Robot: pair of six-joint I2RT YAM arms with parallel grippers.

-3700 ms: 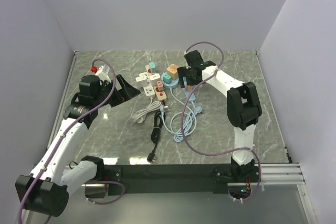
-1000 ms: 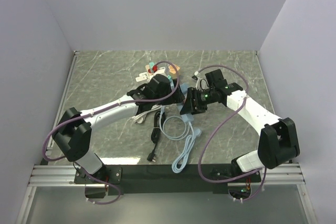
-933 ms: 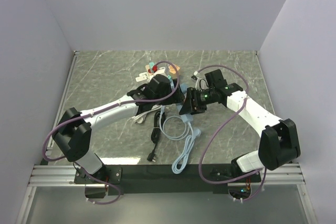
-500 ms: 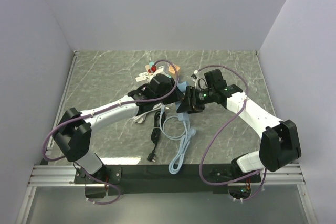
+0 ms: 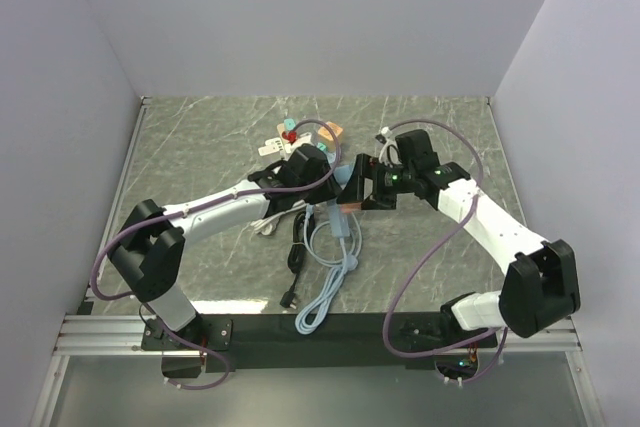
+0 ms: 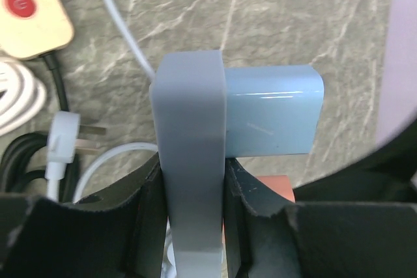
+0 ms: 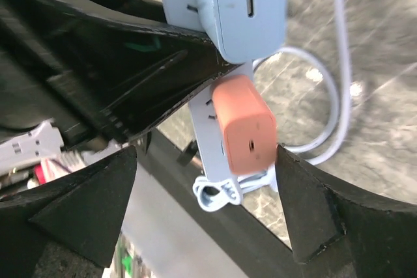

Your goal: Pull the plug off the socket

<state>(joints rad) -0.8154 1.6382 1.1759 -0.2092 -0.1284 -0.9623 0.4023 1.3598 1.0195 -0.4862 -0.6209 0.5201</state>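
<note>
My left gripper (image 6: 192,180) is shut on a pale grey-blue socket strip (image 6: 191,128) and holds it on edge above the table. A light blue plug (image 6: 270,118) sticks out of the strip's right face, and the corner of an orange plug (image 6: 272,183) shows below it. In the right wrist view the orange plug (image 7: 247,128) sits in the strip (image 7: 207,122) beneath the blue plug (image 7: 251,4). My right gripper (image 7: 207,154) is open, its fingers (image 7: 309,206) wide on either side of the orange plug without touching it. From above, both grippers (image 5: 325,187) (image 5: 355,192) meet at the strip (image 5: 345,222).
The strip's pale blue cord (image 5: 325,287) trails toward the near edge. A beige power strip with a red switch (image 6: 26,14), a white plug (image 6: 65,138), white and black cables (image 5: 295,257) and more strips and adapters (image 5: 285,142) lie behind and in front of the left arm.
My left gripper has closed on the strip. My right gripper is still open. The strip and its cord have shifted left.
</note>
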